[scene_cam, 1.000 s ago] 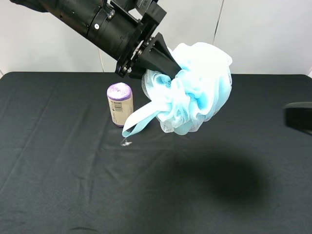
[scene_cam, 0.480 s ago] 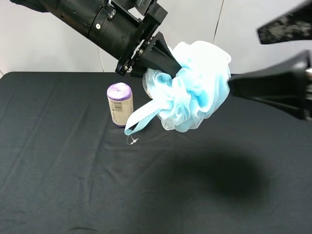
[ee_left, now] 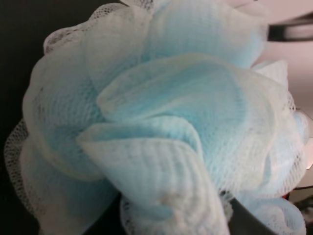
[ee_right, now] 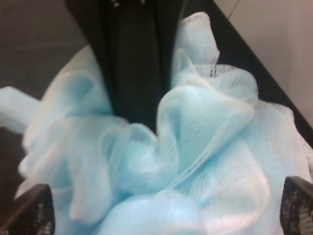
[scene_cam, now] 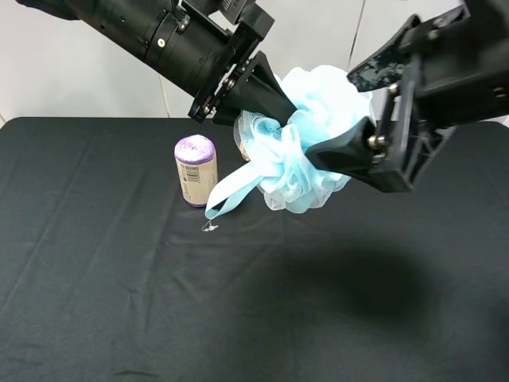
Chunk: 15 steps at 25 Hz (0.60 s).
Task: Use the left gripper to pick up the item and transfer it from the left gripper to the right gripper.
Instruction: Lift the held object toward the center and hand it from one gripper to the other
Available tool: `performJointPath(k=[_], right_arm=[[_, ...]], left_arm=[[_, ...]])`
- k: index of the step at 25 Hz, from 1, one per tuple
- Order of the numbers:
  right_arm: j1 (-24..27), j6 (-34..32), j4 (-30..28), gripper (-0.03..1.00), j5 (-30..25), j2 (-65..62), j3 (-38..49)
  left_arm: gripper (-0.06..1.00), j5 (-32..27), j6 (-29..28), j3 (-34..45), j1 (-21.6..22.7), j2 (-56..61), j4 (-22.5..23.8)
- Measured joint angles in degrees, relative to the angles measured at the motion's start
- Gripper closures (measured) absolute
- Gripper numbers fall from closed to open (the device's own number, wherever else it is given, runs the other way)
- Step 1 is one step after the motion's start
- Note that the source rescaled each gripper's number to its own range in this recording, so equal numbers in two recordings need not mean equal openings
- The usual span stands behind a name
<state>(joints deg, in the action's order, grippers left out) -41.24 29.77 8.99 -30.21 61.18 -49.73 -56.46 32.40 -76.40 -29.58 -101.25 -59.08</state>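
Clamped jaws of the all-black left gripper, reaching in from the upper left, pinch the fluffy pale blue and white mesh ball in mid-air at centre frame. Its ribbon tail dangles near a purple-topped roll on the black cloth table. At right, the black right gripper has its jaws apart around the ball. It should bite deep into the ruffles, clear of the left fingers, before the left releases.

Fluffy pale blue-and-white mesh pouf aloft in left gripper, right gripper agape around it.
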Motion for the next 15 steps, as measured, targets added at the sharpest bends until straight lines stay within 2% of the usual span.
performJointPath(k=[9,15], right_arm=[[-0.22,-0.21,-0.30,-0.03,2.35,7.62,-0.04],[-0.22,-0.21,-0.30,-0.03,5.16,10.63,-0.04]], left_arm=[[0.87,0.42,0.52,0.00,0.00,-0.18,0.50],[0.89,0.22,4.78,0.00,0.09,-0.56,-3.81]])
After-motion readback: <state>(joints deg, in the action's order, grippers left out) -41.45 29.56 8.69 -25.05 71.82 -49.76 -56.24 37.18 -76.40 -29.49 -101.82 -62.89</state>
